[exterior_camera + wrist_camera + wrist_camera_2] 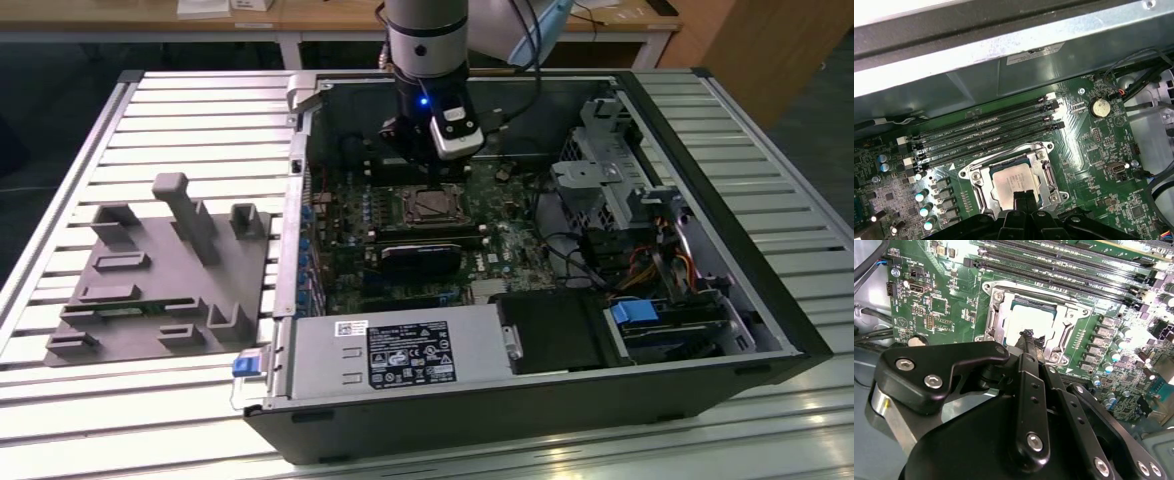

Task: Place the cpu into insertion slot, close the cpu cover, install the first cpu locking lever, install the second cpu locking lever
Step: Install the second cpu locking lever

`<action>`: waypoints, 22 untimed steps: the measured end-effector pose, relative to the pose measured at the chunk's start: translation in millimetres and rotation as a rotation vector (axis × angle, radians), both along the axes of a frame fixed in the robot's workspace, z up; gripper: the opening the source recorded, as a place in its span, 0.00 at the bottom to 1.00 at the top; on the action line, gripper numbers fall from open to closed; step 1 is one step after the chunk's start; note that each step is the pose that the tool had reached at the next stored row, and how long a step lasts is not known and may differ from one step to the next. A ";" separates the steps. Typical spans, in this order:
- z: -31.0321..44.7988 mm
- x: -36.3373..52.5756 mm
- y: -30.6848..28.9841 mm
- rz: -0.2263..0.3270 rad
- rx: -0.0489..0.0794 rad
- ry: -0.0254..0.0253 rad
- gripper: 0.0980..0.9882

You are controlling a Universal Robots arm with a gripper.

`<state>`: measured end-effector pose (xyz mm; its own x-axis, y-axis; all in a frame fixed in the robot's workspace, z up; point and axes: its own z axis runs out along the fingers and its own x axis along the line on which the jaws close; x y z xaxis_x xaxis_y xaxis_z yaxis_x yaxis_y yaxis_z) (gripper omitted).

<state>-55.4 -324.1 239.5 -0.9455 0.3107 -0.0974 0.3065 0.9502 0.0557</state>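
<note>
The cpu (1023, 320) (1010, 181) lies flat in the insertion slot (430, 205) on the green board. The silver cpu cover (995, 315) (979, 186) is folded down around it, and the chip's metal top shows through its square window. My gripper (1028, 336) (1021, 197) hangs just over the edge of the socket, fingers pressed together and shut with nothing visible between them. In the exterior view my gripper (433, 172) stands over the socket's far side. Whether the locking levers beside the cover are latched cannot be told.
The board sits inside an open computer case (787, 330). Long black memory slots (989, 127) run beside the socket. A black block (420, 258), a power supply (400, 352), a drive cage (607, 175) and cables (587, 265) crowd the case. A grey fixture (160, 270) lies outside it.
</note>
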 end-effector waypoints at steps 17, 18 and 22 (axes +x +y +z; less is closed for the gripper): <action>0.0 0.0 -29.5 0.000 0.000 -0.0001 0.00; 0.0 0.0 -31.4 0.000 0.000 0.0000 0.00; -0.2 0.0 -38.9 0.000 0.000 0.0000 0.00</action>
<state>-55.4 -363.0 239.3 -0.9455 0.3107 -0.0974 0.3065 0.9502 0.0558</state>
